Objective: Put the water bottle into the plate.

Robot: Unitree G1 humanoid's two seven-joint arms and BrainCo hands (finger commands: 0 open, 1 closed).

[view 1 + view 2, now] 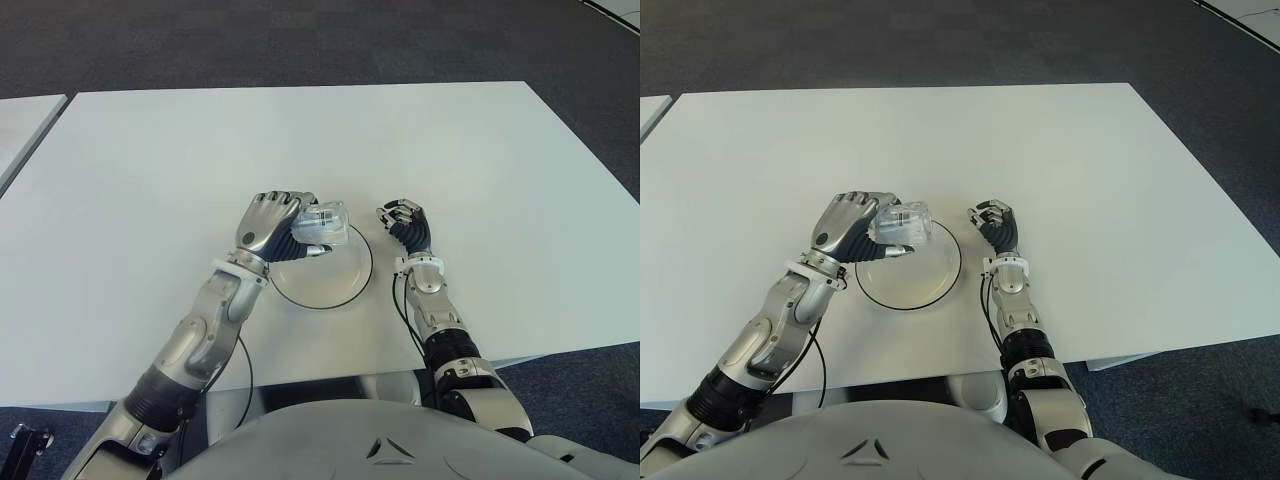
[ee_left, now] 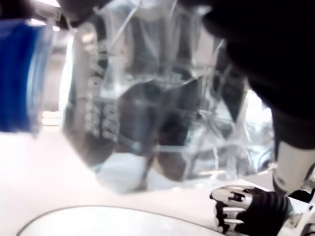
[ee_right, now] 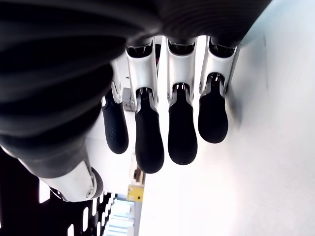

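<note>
1. While it lies on its side in the left hand's grip, the water bottle shows over the far rim of the plate, its clear body pointing toward the robot's right.
2. The left hand's fingers are curled over the top of the bottle, and the thumb closes on it from below; whether the bottle touches the plate or is held just above it cannot be told.
3. In the left wrist view the bottle fills most of the picture, with a blue band at one end and the plate's dark rim curving beneath it.
4. The plate is white and round with a thin dark edge, and it sits on the white table near the robot's edge of it.
5. The right hand shows just beside the plate, on its right side, holding nothing; its fingers are bent inward, side by side, close over the tabletop.
</note>
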